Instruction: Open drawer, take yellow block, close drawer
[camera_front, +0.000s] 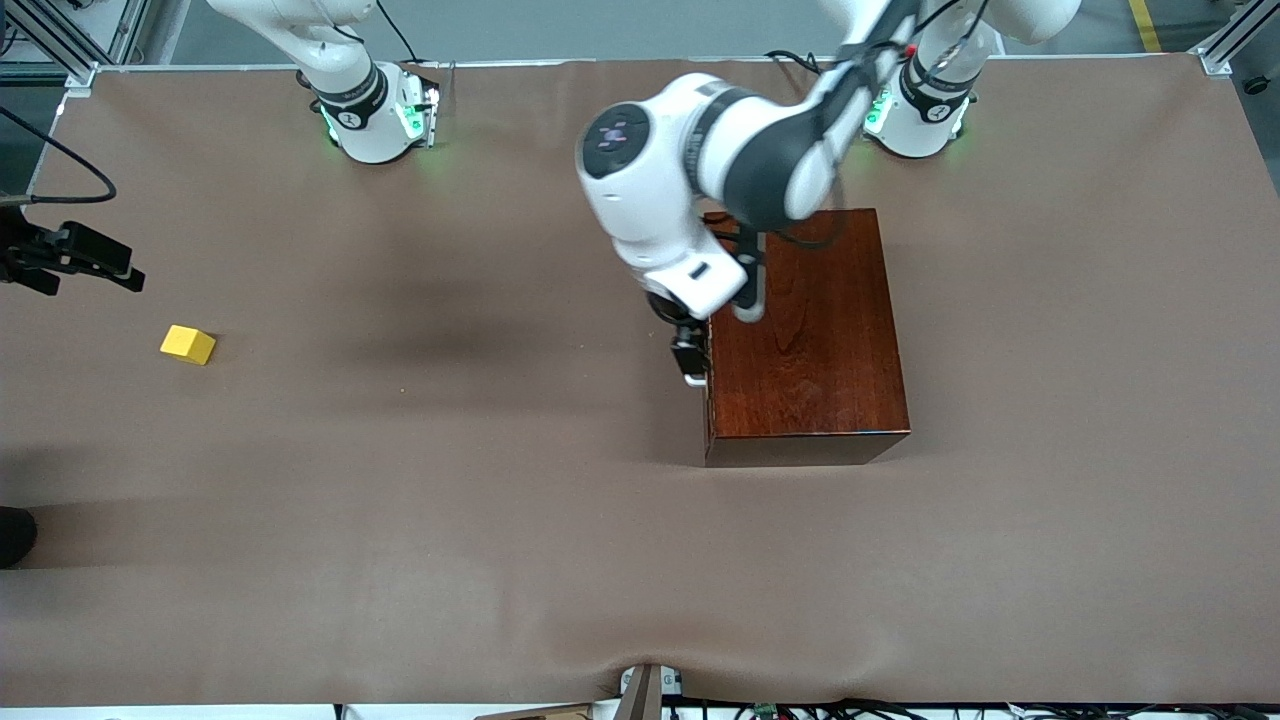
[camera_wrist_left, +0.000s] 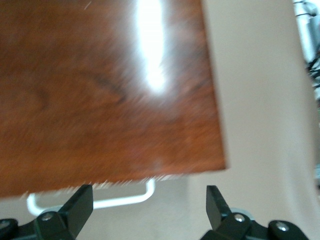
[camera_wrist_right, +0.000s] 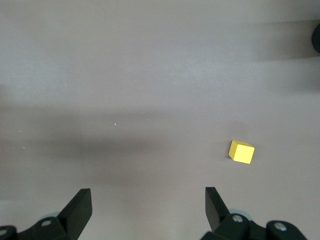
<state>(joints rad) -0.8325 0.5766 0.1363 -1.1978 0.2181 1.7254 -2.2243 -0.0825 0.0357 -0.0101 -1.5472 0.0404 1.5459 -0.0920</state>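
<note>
the drawer sits shut in the dark reddish-brown wooden box, its white handle facing the right arm's end of the desk. the left pincer hangs at that front by the handle, jaws wide and empty. the yellow block lies on the desk, well apart from the box toward the right arm's end. the right pincer hovers wide and empty above the desk near the block.

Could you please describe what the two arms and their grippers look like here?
Both arms are glossy white Frankas with dark grey joint bands and green lights at their bases. Black cables run along the left arm. The left gripper and right gripper each have two black, wedge-shaped fingers fixed with silver screws.
</note>
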